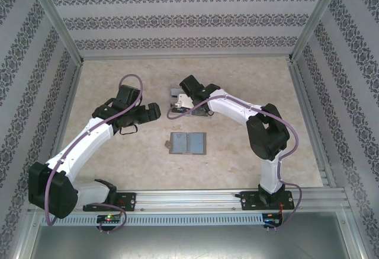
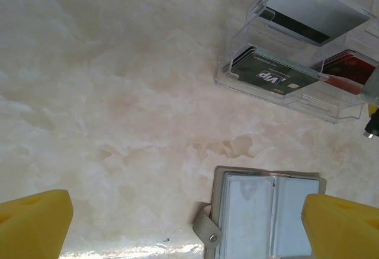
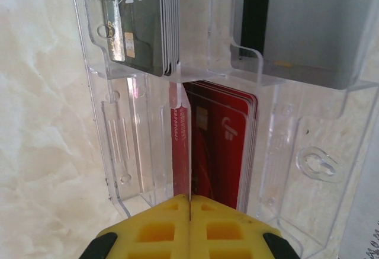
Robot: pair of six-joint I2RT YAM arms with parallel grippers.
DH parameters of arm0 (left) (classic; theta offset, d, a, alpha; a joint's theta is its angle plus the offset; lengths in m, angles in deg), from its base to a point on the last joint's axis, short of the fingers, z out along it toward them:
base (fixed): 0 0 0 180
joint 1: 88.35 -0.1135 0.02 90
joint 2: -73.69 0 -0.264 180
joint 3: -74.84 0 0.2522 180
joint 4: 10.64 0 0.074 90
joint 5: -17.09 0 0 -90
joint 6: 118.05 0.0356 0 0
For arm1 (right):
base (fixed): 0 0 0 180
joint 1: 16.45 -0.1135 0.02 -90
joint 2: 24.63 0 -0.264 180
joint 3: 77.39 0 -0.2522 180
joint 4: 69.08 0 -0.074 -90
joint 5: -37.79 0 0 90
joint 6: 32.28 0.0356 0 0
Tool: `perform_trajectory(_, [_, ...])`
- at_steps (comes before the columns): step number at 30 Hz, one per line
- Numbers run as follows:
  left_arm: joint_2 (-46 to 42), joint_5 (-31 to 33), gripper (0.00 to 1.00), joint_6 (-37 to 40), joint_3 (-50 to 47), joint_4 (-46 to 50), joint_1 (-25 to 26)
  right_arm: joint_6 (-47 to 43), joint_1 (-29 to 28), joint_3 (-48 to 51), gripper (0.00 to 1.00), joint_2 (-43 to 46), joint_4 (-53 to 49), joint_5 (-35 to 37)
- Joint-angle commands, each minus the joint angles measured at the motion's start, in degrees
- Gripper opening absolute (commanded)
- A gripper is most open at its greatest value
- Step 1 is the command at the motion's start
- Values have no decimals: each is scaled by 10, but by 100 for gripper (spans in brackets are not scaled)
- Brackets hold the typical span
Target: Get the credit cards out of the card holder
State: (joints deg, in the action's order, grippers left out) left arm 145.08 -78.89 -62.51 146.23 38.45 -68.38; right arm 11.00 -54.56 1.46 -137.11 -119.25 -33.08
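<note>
From above, the flat grey bifold card holder (image 1: 186, 143) lies open just nearward of the clear plastic multi-compartment box (image 1: 173, 93), long axis left to right; the left gripper (image 1: 153, 112) is beside the box, the right gripper (image 1: 185, 104) over it. The left wrist view adds yellow fingertips (image 2: 32, 223) spread wide, empty, and "VIP" on a dark card (image 2: 272, 72) in the box. The right wrist view has the right gripper pinched shut on a reddish-orange plastic card (image 3: 179, 152), edge-on over the box.

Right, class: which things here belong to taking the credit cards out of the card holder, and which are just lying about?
Job:
card holder, lying open
red credit card, pinched in the shut right hand
clear plastic box
dark VIP card and grey card sitting in it

Lying about:
nothing
</note>
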Motion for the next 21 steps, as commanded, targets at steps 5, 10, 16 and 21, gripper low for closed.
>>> perform_trajectory(5, [-11,-12,100,12,-10,19,-14,5,7,-18,3,-16,11,29])
perform_trajectory(10, [-12,-17,100,11,-12,18,-17,9,14,-15,24,-15,23,54])
perform_trajectory(16, [-17,-21,100,10,-16,17,-18,23,22,-24,27,-17,36,85])
perform_trajectory(21, [-23,-27,100,10,-21,18,-19,38,30,-31,28,-23,41,101])
